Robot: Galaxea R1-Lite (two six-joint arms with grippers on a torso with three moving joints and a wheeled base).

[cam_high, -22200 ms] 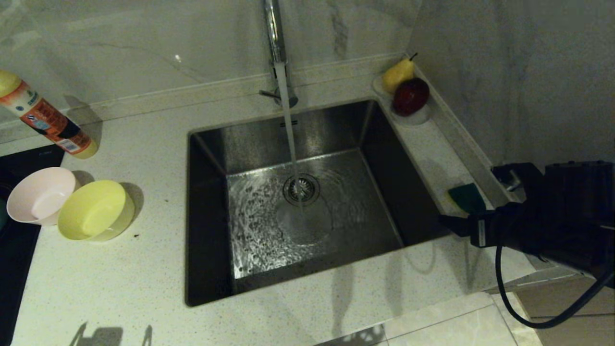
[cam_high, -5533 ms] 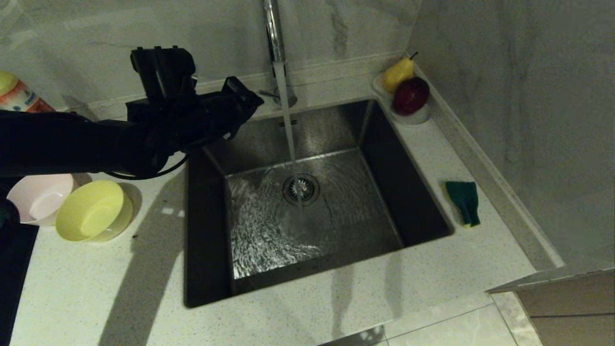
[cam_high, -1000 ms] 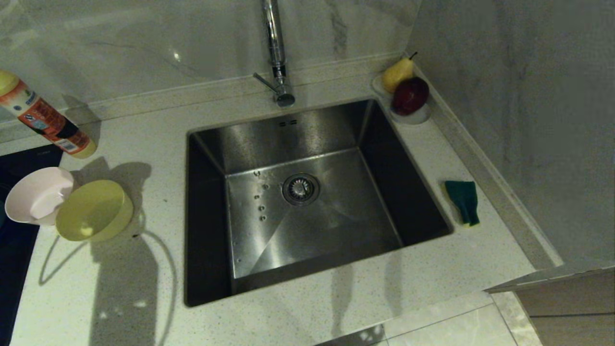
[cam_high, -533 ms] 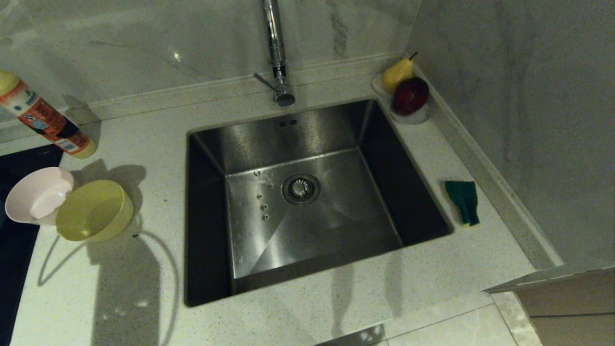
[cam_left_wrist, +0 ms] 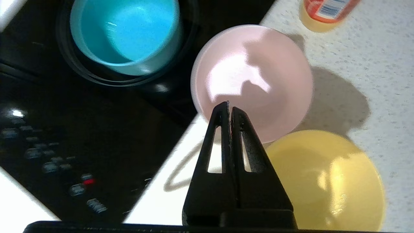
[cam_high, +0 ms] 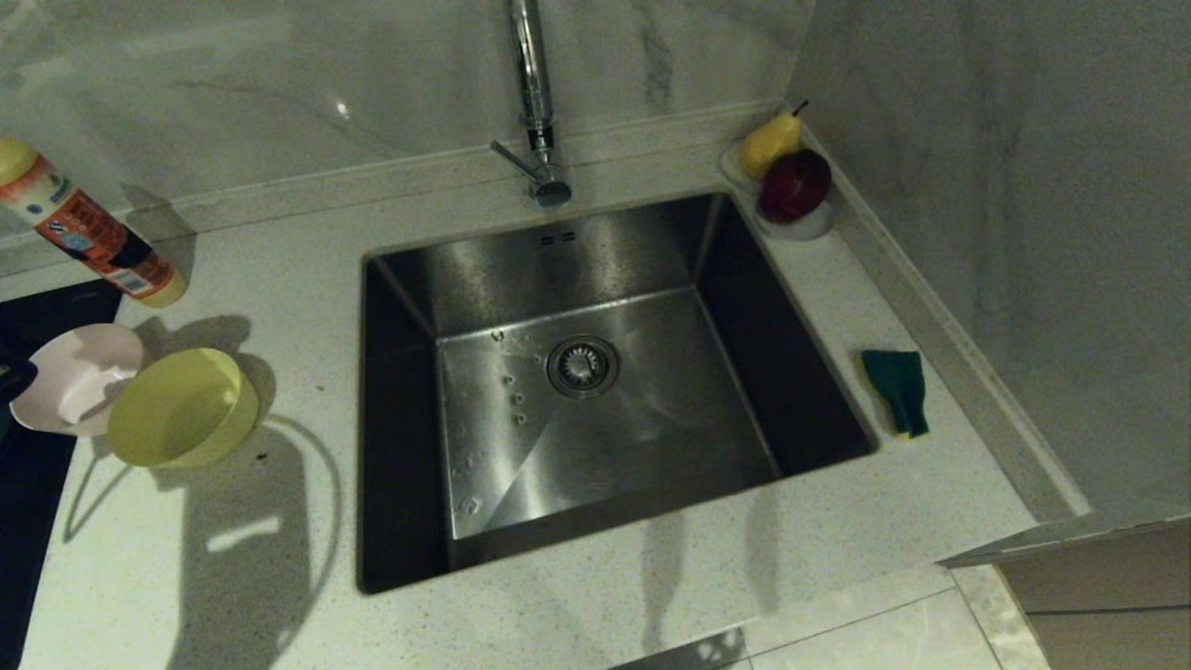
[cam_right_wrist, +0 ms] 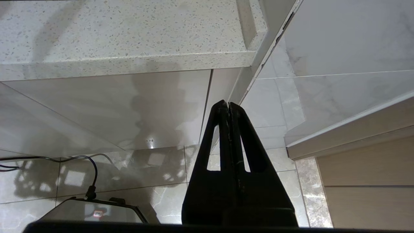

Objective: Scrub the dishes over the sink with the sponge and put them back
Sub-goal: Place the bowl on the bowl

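Observation:
The pale pink bowl (cam_high: 79, 377) and the yellow bowl (cam_high: 181, 407) stand touching on the counter left of the sink (cam_high: 558, 251). In the left wrist view a light blue bowl (cam_left_wrist: 126, 32) sits on the black cooktop beyond the pink bowl (cam_left_wrist: 255, 81) and the yellow bowl (cam_left_wrist: 323, 181). My left gripper (cam_left_wrist: 229, 106) hovers shut and empty over the pink bowl's near rim. Only its dark tip (cam_high: 23, 374) shows at the head view's left edge. The green sponge (cam_high: 898, 389) lies on the counter right of the sink. My right gripper (cam_right_wrist: 229, 105) hangs shut and empty above and out past the counter's front edge.
The tap (cam_high: 535, 102) stands behind the sink with no water running. An orange bottle (cam_high: 88, 233) leans at the back left. A small white dish with a pear and a red fruit (cam_high: 791, 177) sits in the back right corner. The black cooktop (cam_left_wrist: 64, 129) borders the counter's left.
The water has stopped since the older frames. In the last second my left gripper's tip has come in at the left edge by the pink bowl, and its shadow has shifted over the bowls.

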